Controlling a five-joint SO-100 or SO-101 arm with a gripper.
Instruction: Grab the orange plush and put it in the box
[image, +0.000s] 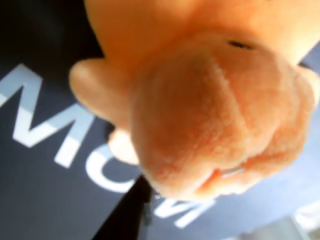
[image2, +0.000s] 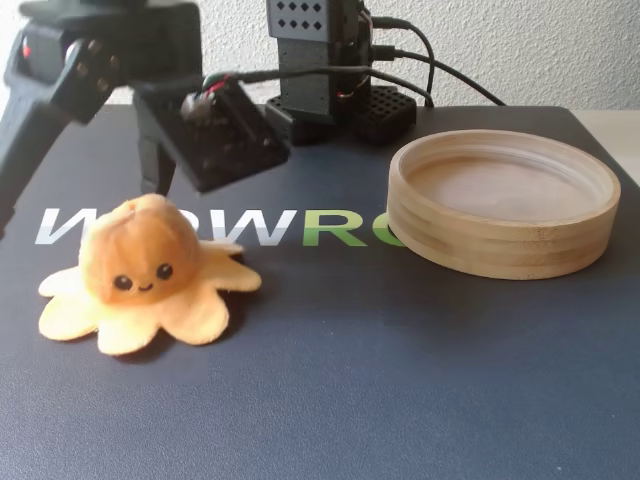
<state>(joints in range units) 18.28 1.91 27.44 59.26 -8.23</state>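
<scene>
One black gripper (image2: 150, 170) is hanging just behind the orange plush (image2: 140, 275), its jaws partly hidden, so I cannot tell whether they are parted. Both are sitting over a dark mat (image2: 350, 380) printed with white and green letters (image2: 270, 228), before a white wall (image2: 540, 50); the box (image2: 500, 245) is lying well apart to the right in the fixed view.

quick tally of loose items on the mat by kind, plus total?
Orange plush: 1, flat on the mat, left in the fixed view
Wooden box: 1, empty, right in the fixed view
Total: 2
The arm's hand is above and behind the plush; one finger can be made out in the close-up view.
</scene>
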